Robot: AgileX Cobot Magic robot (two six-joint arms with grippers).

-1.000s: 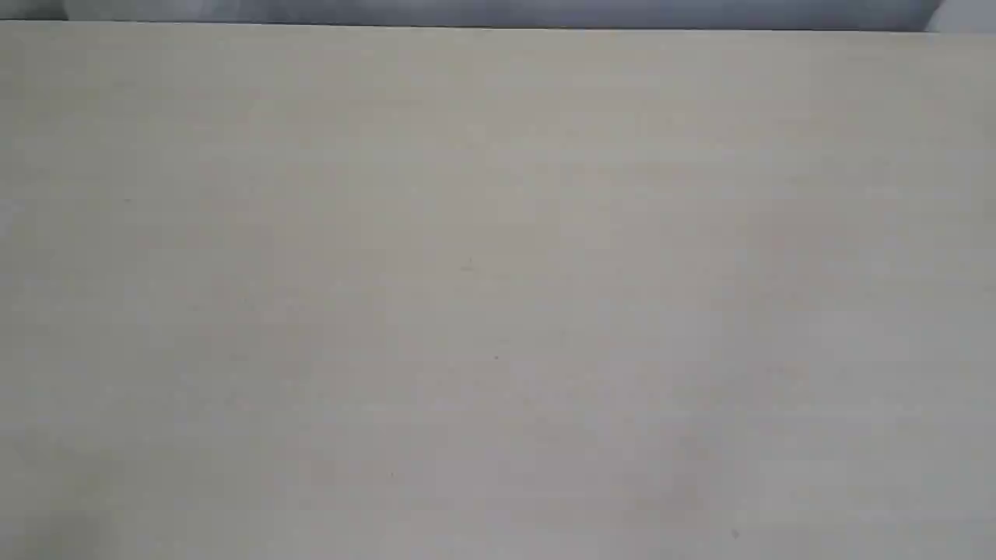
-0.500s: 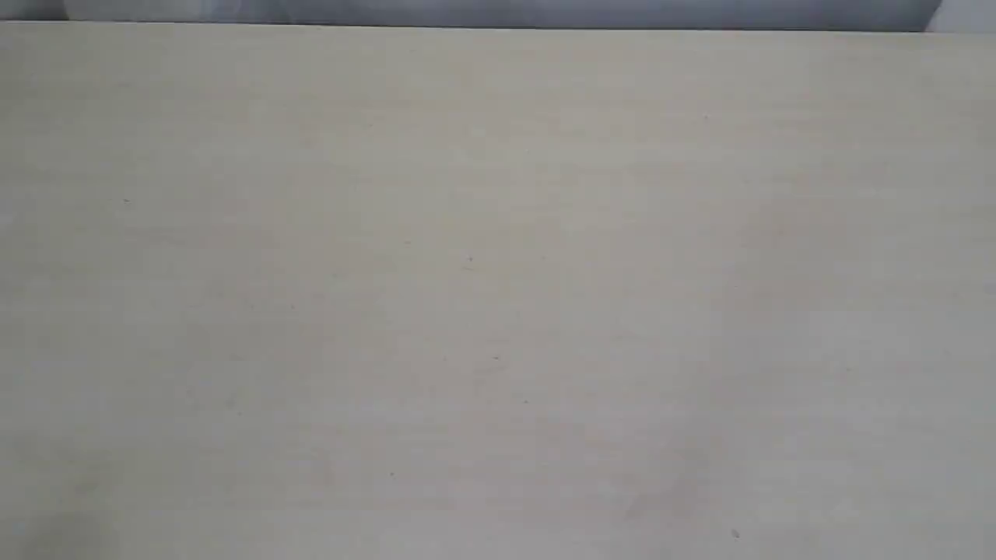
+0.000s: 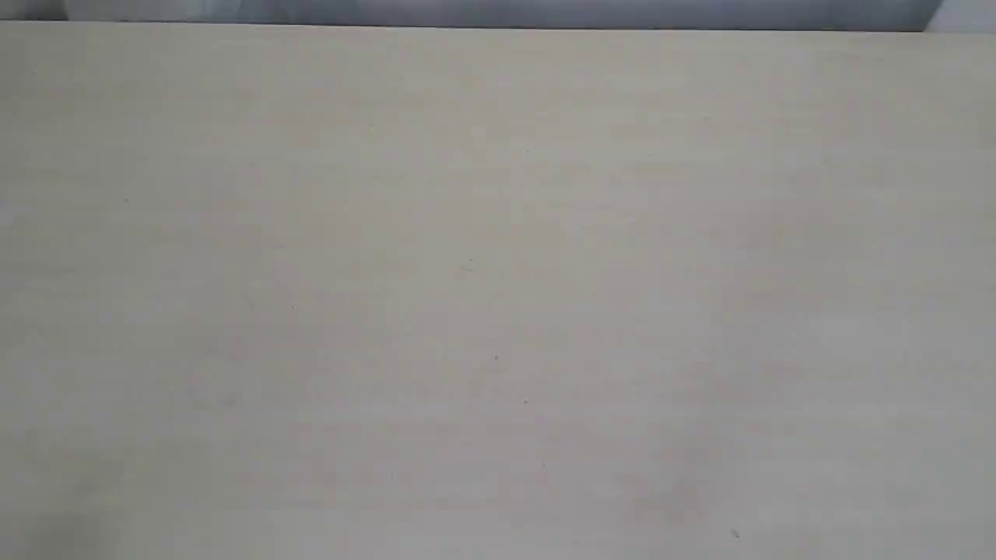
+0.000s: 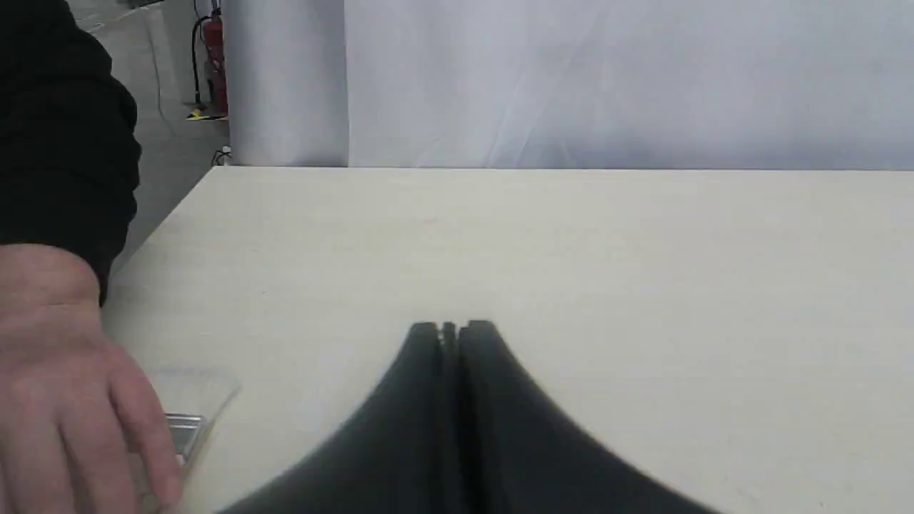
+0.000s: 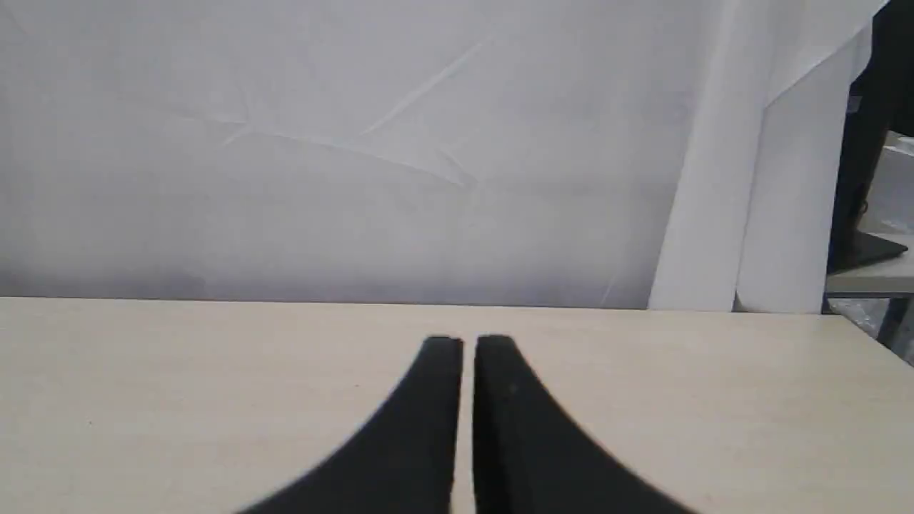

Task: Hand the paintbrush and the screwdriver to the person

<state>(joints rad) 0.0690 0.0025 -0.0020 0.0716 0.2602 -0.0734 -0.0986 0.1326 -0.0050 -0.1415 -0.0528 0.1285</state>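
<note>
In the left wrist view the person's hand (image 4: 64,385), with a dark sleeve (image 4: 57,128), rests palm down on the pale table (image 4: 571,250). Under its fingers lies the paintbrush (image 4: 184,427); only its silver ferrule and pale bristles show, and the handle is hidden by the hand. My left gripper (image 4: 451,328) is shut and empty, a short way beside the hand. My right gripper (image 5: 468,343) is shut with a thin slit between its fingers, holding nothing, high over the table (image 5: 214,357). The screwdriver is out of view. The exterior view shows only bare tabletop (image 3: 498,280).
A white curtain (image 4: 607,78) hangs behind the table's far edge. The table's corner (image 4: 214,168) lies near the person, with a red fire extinguisher (image 4: 214,64) on the floor beyond it. A dark stand (image 5: 864,178) sits on a neighbouring surface.
</note>
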